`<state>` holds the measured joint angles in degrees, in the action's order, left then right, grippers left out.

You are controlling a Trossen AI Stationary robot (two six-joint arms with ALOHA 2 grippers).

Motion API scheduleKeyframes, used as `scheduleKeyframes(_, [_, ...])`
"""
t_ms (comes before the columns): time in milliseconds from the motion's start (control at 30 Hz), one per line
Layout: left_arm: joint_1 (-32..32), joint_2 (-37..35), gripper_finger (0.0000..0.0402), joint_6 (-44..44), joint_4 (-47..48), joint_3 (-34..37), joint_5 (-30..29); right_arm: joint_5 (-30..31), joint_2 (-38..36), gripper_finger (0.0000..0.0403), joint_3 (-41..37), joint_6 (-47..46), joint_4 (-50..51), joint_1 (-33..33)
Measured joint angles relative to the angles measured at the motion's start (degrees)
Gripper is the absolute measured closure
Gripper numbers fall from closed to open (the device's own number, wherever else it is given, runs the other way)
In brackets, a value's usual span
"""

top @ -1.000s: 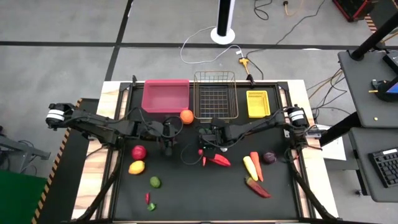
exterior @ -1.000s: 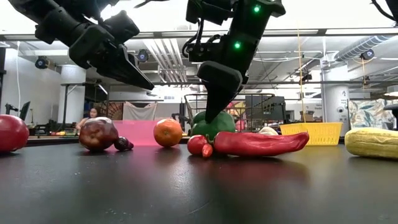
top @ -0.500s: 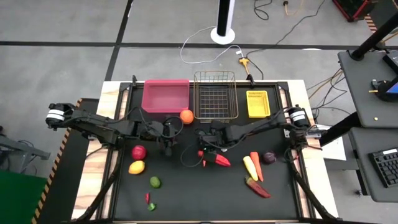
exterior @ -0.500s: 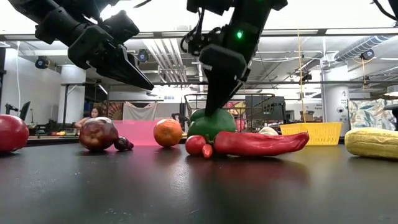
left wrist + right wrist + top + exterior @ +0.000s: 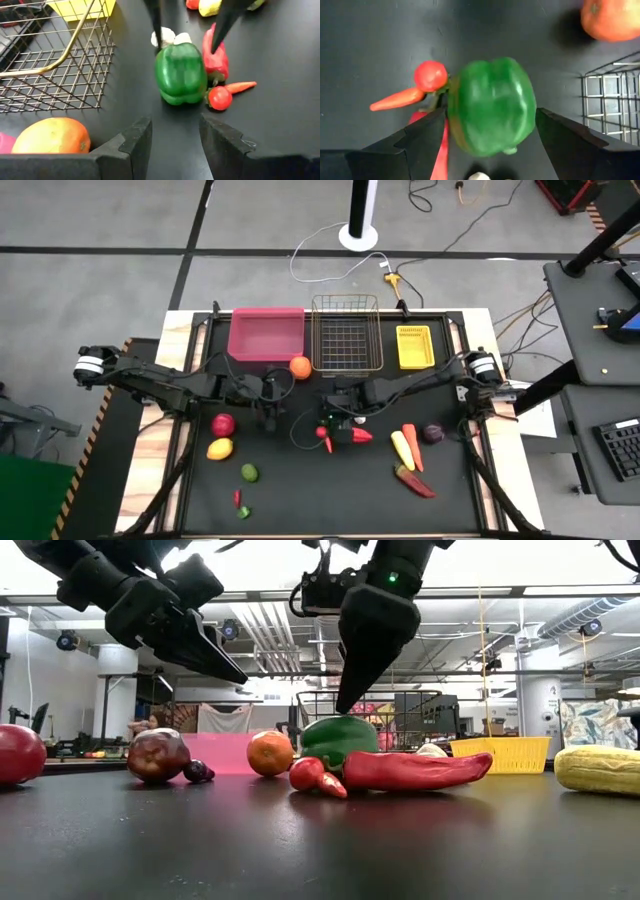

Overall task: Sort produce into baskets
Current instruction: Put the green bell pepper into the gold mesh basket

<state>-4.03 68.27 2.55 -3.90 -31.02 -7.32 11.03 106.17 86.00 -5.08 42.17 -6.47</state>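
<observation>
A green pepper [image 5: 181, 74] sits on the black table, against a long red pepper [image 5: 415, 770] and beside a small red ball and a small chilli [image 5: 395, 99]. My right gripper [image 5: 346, 708] hangs open just above the green pepper. In the left wrist view one dark finger [image 5: 156, 30] stands over each side of the pepper's top, with no contact showing. My left gripper [image 5: 175, 125] is open with nothing between its fingers. It waits to the table's left of the green pepper, near an orange [image 5: 300, 367].
At the far edge stand a pink bin [image 5: 267, 333], a wire basket [image 5: 347, 335] and a yellow bin [image 5: 415, 346]. An apple [image 5: 223, 424], a lemon [image 5: 219, 448] and a lime [image 5: 249, 472] lie at the left. Corn, a carrot [image 5: 411, 442] and an onion [image 5: 433, 433] lie at the right. Garlic [image 5: 170, 36] lies behind the pepper.
My right gripper has risen from low around the green pepper to just above it and has rolled at the wrist. The pepper stays on the table. The small red ball and the little chilli have slid a little toward the table's left, and the chilli has turned.
</observation>
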Motion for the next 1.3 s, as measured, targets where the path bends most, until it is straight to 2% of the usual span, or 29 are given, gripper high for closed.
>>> scheduleKeyframes(367, [0.0, 0.0, 0.0255, 0.0, 0.0, 0.0, 0.2, -4.5, 0.0, 0.0056, 0.0, -0.2, 0.0, 2.2])
scheduleKeyframes(800, [0.0, 0.0, 0.0255, 0.1, 0.0, 0.0, 0.3, -3.4, 3.1, 0.0053, -0.9, -0.7, -1.4, 2.1])
scheduleKeyframes(1300, [0.0, 0.0, 0.0255, 0.1, 0.0, 0.0, 0.4, -3.6, 3.0, 0.0107, -1.0, -1.2, -1.3, 2.1])
